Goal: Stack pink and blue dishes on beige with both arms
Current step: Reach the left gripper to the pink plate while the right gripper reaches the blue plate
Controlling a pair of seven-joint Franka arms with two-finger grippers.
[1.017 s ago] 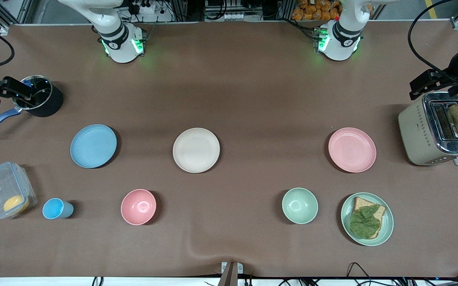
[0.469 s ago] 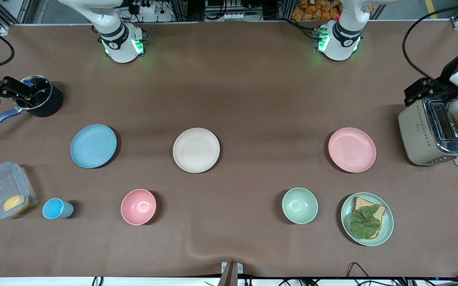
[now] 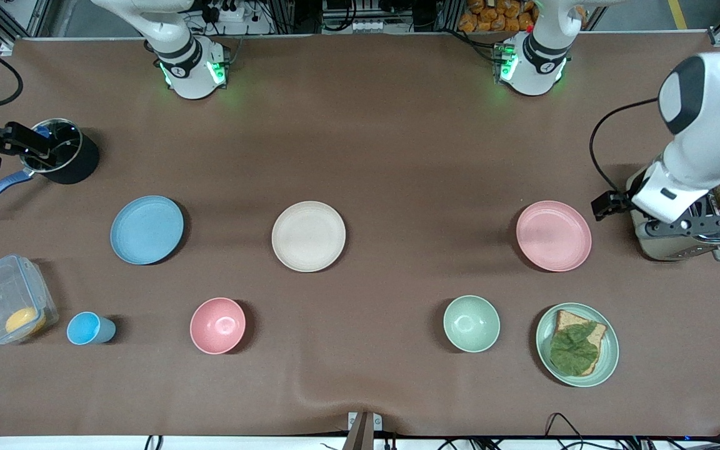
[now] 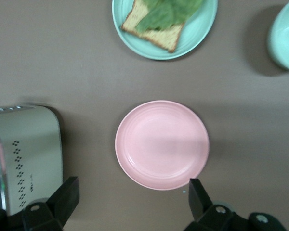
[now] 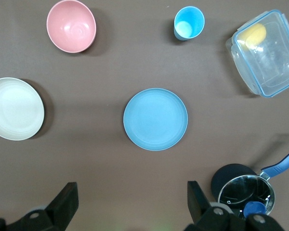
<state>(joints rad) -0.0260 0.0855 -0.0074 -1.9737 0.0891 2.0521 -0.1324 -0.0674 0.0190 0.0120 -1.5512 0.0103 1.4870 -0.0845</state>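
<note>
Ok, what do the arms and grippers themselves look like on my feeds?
Both arms are bulky and white with dark grey joint sections; the left arm trails a black cable. Each white base glows green, e.g. the right arm. The left gripper and right gripper are black two-finger pincers with wedge-shaped fingers.

Scene evenly lit from overhead; soft dark shadows are cast beside the pink plate (image 3: 553, 235), blue plate (image 3: 147, 229) & bowls. Glare is seen on the toaster (image 3: 679, 231) chrome & pot lid (image 5: 246, 196). Left wrist view is slightly blurred; front view sharp, w/ green glow at arm bases.
</note>
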